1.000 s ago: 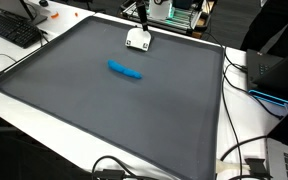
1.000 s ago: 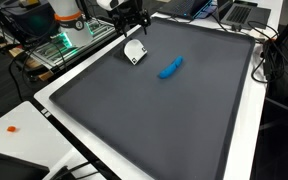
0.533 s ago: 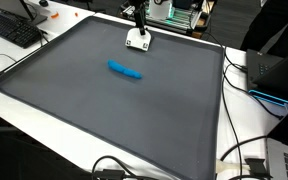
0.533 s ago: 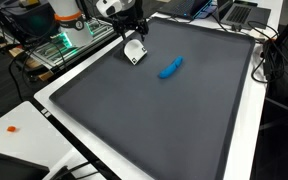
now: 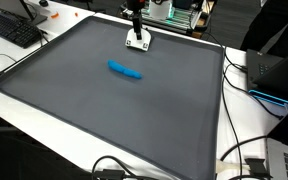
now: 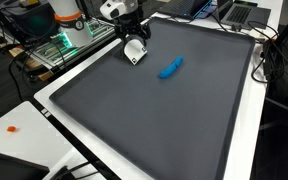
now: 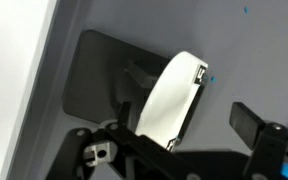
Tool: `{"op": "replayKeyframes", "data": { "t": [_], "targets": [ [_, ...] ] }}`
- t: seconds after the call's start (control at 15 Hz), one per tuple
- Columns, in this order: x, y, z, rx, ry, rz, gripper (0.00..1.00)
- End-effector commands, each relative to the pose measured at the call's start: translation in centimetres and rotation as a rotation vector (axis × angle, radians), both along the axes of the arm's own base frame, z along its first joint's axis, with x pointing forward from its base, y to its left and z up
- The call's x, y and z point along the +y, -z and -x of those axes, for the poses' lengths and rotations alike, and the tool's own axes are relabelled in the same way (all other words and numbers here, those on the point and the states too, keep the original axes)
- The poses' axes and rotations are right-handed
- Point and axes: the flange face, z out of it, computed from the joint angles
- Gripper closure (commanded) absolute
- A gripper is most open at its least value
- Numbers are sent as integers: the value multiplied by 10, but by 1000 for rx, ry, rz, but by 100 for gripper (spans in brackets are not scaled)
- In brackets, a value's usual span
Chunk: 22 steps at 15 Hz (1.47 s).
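Pincer (image 6: 134,42) over object (image 6: 134,53) near mat's (image 6: 144,120) edge, blue object (image 6: 170,68) mid-mat

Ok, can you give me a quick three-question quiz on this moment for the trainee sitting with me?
1. True or false: the gripper is nearer to the white object than to the blue object.
2. Multiple choice: the blue object lies on (A) the keyboard, (B) the dark grey mat, (C) a laptop.
3. Short answer: what colour is the small item lying on the white table outside the mat?

Key: 1 true; 2 B; 3 orange.
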Motion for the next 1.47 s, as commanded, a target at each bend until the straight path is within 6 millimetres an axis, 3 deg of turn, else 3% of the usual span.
{"op": "replayKeyframes", "data": {
  "t": [0.0, 0.13, 0.2, 0.73, 1.0, 1.4],
  "targets": [
    [5, 7, -3, -33, 28, 40, 0],
    [6, 8, -5, -46, 44, 53, 16],
    [5, 9, -6, -52, 55, 58, 35],
    [4, 7, -8, -72, 138, 69, 96],
    [4, -2, -10, -88, 202, 75, 100],
    [7, -41, -22, -115, 197, 76, 99]
  ]
}}
